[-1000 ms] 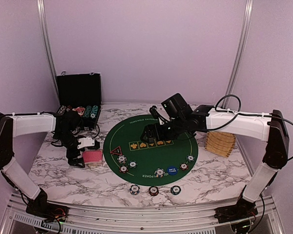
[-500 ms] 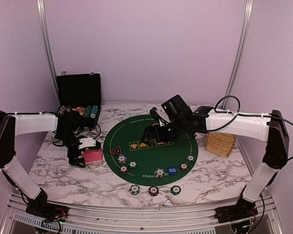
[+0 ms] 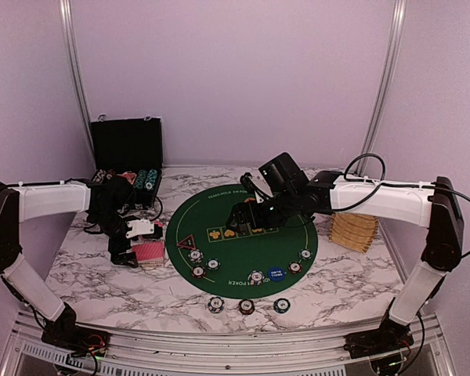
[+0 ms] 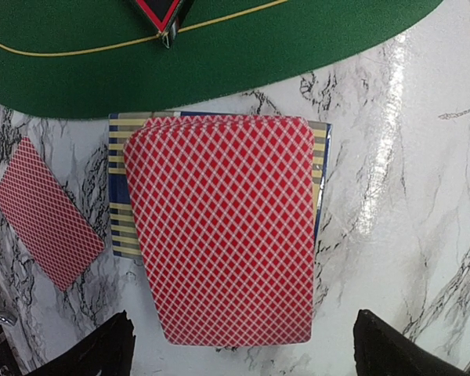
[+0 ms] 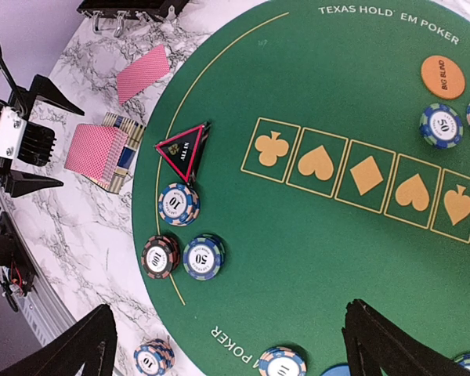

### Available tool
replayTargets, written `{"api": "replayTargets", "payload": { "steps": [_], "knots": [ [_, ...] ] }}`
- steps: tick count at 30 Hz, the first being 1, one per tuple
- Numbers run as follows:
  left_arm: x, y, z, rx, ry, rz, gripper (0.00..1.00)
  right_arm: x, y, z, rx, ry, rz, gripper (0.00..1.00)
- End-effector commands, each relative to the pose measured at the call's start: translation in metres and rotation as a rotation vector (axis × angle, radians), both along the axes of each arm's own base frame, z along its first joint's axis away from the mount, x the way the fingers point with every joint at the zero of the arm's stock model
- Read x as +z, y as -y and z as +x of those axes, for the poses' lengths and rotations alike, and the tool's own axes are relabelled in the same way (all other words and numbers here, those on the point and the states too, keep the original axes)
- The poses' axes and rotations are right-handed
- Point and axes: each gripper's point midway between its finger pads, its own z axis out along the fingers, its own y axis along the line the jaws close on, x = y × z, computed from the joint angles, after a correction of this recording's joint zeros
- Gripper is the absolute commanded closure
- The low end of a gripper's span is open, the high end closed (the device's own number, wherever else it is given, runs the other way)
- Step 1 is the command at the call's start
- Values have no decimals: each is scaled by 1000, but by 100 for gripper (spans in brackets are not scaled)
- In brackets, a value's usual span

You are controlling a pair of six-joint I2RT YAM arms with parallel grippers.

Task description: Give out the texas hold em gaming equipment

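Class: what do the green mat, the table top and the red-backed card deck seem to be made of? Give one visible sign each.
Green mat: probably felt or cloth; matte, printed gold suits.
Table top: marble or marble-look laminate; grey veins, glossy glare.
Red-backed card deck: likely coated card; thin fanned edges, smooth printed lattice.

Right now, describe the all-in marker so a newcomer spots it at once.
Find the round green mat. At its left edge, near the stack of red-backed cards, lies a small triangle. It alone has three corners, black with a red rim; the chips next to it are round.
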Motion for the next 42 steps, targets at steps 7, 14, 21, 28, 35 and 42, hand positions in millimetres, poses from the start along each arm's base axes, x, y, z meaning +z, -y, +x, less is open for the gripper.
{"api": "replayTargets", "payload": {
  "steps": [7,14,21,28,35,42],
  "knots": [
    [-3,-1,1,-38,3,29,1,10,-7,-4,20,10,31,1],
    [-4,-1,10,-40,14,44,1,11,-7,-5,25,10,34,1],
    [-4,0,11,-39,20,48,1,10,-7,-5,28,8,33,1],
    [-2,0,11,-42,27,51,1,11,-8,-6,32,11,36,1],
    [-11,-2,6,-68,7,77,1,10,-7,-6,33,7,34,2],
    [-13,-2,10,-75,11,82,1,12,-8,-6,36,9,36,2]
  ]
}}
